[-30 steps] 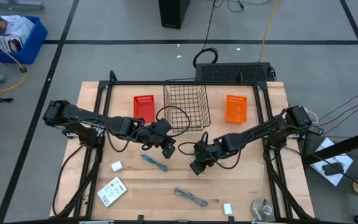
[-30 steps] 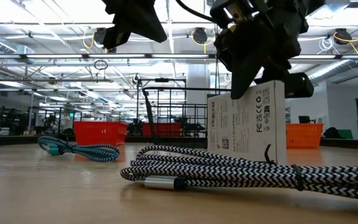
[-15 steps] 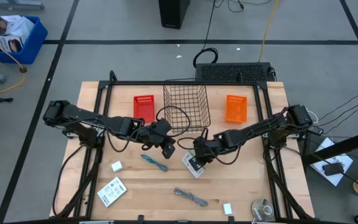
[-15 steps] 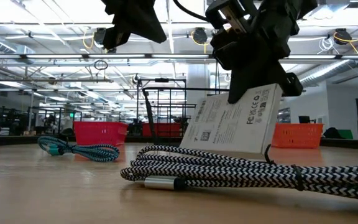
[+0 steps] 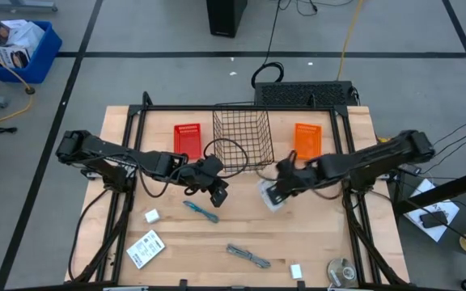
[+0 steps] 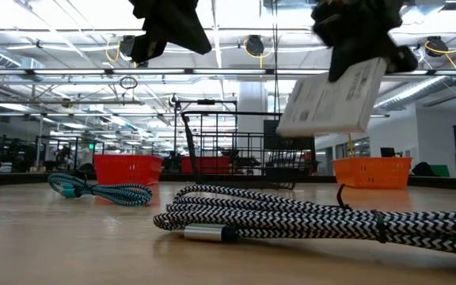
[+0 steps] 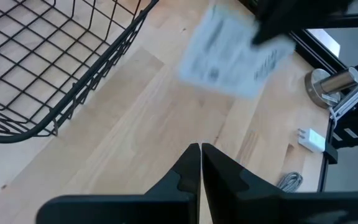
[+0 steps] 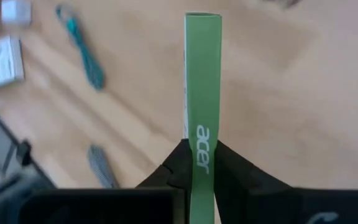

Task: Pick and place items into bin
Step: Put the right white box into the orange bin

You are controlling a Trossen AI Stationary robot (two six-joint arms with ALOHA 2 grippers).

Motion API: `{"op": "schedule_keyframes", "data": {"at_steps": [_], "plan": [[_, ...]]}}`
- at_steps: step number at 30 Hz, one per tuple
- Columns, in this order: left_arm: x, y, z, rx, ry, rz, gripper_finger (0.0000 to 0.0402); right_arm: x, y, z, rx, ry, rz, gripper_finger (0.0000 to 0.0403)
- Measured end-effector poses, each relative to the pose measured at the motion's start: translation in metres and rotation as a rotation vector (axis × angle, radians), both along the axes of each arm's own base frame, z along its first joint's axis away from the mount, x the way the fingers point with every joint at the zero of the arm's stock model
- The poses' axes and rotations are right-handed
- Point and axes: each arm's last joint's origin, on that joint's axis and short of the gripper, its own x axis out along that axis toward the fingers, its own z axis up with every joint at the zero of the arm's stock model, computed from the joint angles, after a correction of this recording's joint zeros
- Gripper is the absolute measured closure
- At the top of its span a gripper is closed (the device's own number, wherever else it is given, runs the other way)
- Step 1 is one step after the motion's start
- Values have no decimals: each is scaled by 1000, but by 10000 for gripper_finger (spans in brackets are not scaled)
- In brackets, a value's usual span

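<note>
My right gripper [image 5: 280, 187] is shut on a flat white printed packet [image 5: 269, 196] with a green "acer" edge [image 8: 202, 74], in the air right of the wire bin [image 5: 243, 139]. The packet also shows above the table in the low view [image 6: 331, 99]. My left gripper [image 5: 217, 192] hovers shut and holds nothing, near the bin's front left corner. On the table lie a teal cable [image 5: 201, 211], a grey braided cable [image 5: 247, 257], two small white blocks [image 5: 151, 216] [image 5: 296, 272] and a second packet [image 5: 145, 249]. My right gripper pinches the packet between its two fingers [image 8: 178, 163], one on each flat face, at the packet's upper end [image 6: 347, 70]. The narrow green edge [image 8: 202, 144] runs out between them. The fingers come from above. The packet hangs tilted below them, lifted clear of the table.
A red tray [image 5: 188, 139] stands left of the wire bin and an orange tray [image 5: 307, 141] right of it. A round silver roll [image 5: 342, 272] sits at the near right corner. Bare wood lies between the bin and the cables.
My right gripper has gone up, toward the table's right edge and a little toward the far edge. The packet stood upright on its edge on the table, tipped over as it rose, and now hangs tilted and clear of the table.
</note>
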Motion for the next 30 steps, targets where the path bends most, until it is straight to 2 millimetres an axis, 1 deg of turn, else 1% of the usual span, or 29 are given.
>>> {"op": "schedule_keyframes", "data": {"at_steps": [3, 7, 13, 16, 21, 26, 30], "plan": [[0, 0, 0, -1, -1, 0, 382, -24, -9, 15, -54, 6, -83, 371], [0, 0, 0, -1, -3, 0, 382, -52, -20, 31, -125, 6, -163, 372], [1, 0, 1, -16, -9, 11, 382, -82, -41, 43, -206, 24, -261, 372], [1, 0, 1, -9, -11, 4, 382, -92, -54, 46, -230, 44, -294, 372], [2, 0, 2, -10, -35, 1, 382, -102, -77, 51, -276, 63, -327, 372], [2, 0, 2, -10, -35, 1, 382, -115, -97, 55, -279, 66, -352, 372], [2, 0, 2, -11, -35, 2, 382, -118, -113, 52, -253, -4, -361, 372]]}}
